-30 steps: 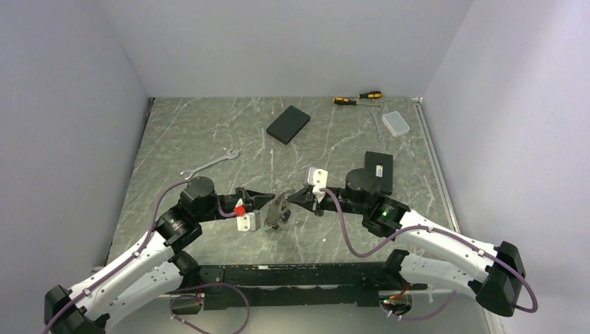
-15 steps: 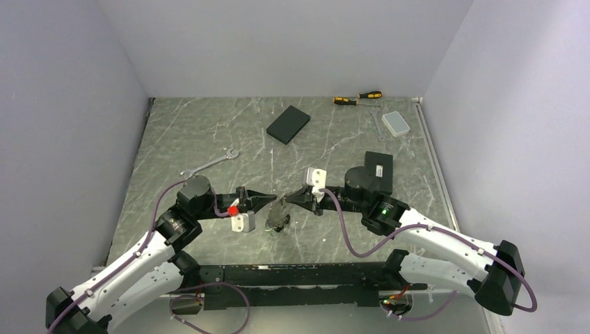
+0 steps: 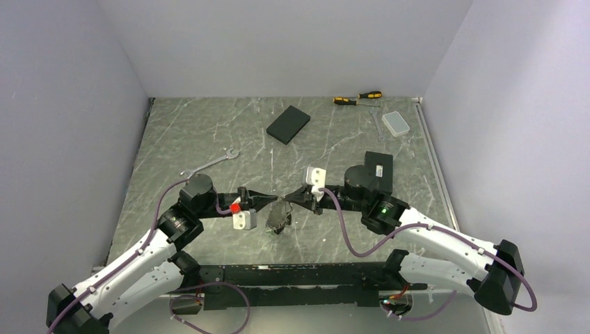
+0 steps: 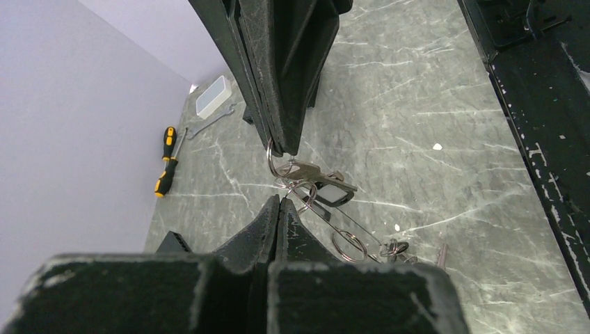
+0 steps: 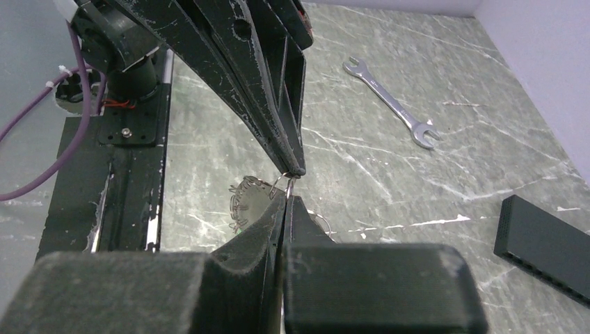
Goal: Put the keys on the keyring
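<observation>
Left wrist view: found right claw (image 4: 282,147) clamped on keyring (image 4: 272,161) above table (image 4: 417,104), left claw (image 4: 280,202) pinched fully closed just beside it, grip unclear. Noted keys (image 4: 327,186) dangling beneath. Judged wire light, springy, slippery; advised pinching bare wire clear of keys.

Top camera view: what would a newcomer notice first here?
The left gripper and right gripper, both shut, meet tip to tip near the middle of the table, with the keyring and keys bunched where they meet. Farther back lie a wrench and a black block.
</observation>
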`<control>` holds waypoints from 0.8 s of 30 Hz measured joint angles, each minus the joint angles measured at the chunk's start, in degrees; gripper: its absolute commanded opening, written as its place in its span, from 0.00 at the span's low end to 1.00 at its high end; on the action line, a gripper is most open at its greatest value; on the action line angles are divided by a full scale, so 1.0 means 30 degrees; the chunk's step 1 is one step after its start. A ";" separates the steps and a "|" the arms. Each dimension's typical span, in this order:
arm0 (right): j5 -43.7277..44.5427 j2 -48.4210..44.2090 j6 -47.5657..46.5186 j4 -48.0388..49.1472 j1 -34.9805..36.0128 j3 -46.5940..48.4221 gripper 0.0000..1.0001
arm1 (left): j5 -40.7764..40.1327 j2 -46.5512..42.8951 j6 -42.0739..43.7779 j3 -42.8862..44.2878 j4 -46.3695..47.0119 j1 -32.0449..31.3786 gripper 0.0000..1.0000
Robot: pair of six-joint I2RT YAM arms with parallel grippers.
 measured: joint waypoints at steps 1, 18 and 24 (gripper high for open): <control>-0.0007 0.0036 -0.0007 -0.0022 0.0000 0.0036 0.00 | 0.0000 0.0000 -0.0044 0.0000 -0.0007 0.0000 0.00; -0.0517 0.0444 -0.0015 -0.0313 0.0000 0.0087 0.00 | 0.0000 0.0233 -0.0335 0.0000 -0.0015 0.0015 0.00; -0.0634 0.0444 -0.0029 -0.0335 0.0000 0.0087 0.00 | 0.0000 0.0364 -0.0372 0.0000 -0.0029 0.0007 0.00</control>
